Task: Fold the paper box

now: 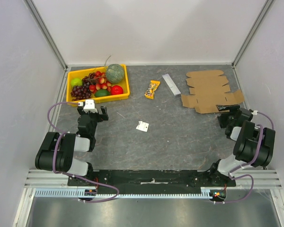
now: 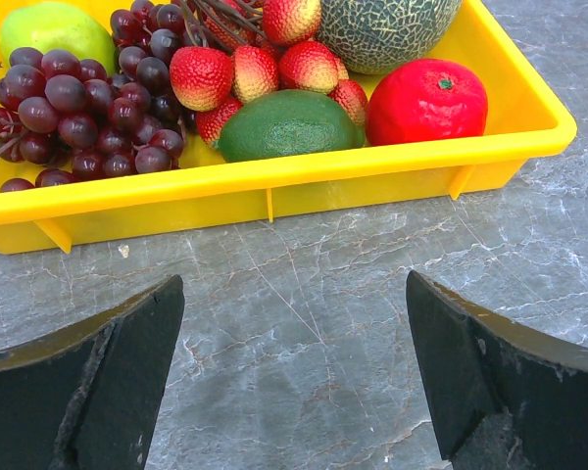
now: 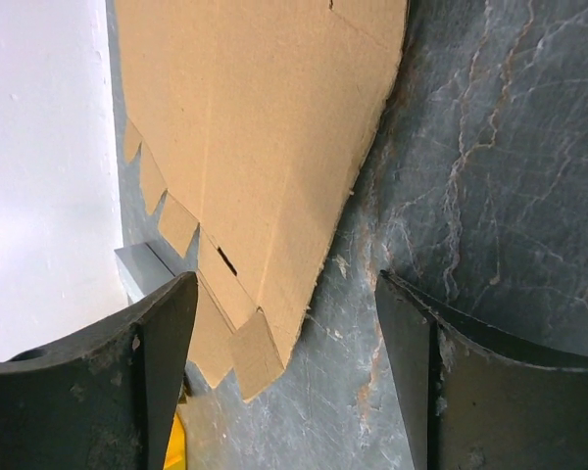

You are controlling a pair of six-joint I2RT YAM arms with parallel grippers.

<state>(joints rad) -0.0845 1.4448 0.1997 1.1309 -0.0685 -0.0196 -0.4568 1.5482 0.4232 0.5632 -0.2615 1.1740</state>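
The right gripper (image 1: 226,113) has its two black fingers (image 3: 441,372) spread wide and grasps nothing. It sits low over the dark grey marbled table (image 1: 170,142) at the near right corner of the paper box (image 1: 207,90), a plain brown corrugated cardboard sheet, die-cut with flaps and tabs. The sheet lies flat and unfolded at the far right of the table. In the right wrist view the cardboard (image 3: 265,127) runs up from the gap between the fingers, its ragged corner closest to the left-hand finger. Whether that finger touches it I cannot tell.

The left gripper (image 1: 95,113) is also parted and empty, its fingers (image 2: 118,382) well apart above bare table. It points at the near wall of a yellow plastic rectangular tray (image 1: 100,99), just beside it but not touching. The tray holds dark purple grapes (image 2: 78,108), red strawberries (image 2: 201,76), a green oval fruit (image 2: 289,123), a red round fruit (image 2: 426,101) and a netted green melon (image 2: 387,29).

Between tray and cardboard lie an orange-yellow snack packet (image 1: 152,89) and a small grey rectangular bar (image 1: 171,84). A small white scrap of paper (image 1: 142,126) lies near the table's middle, well apart from both arms.
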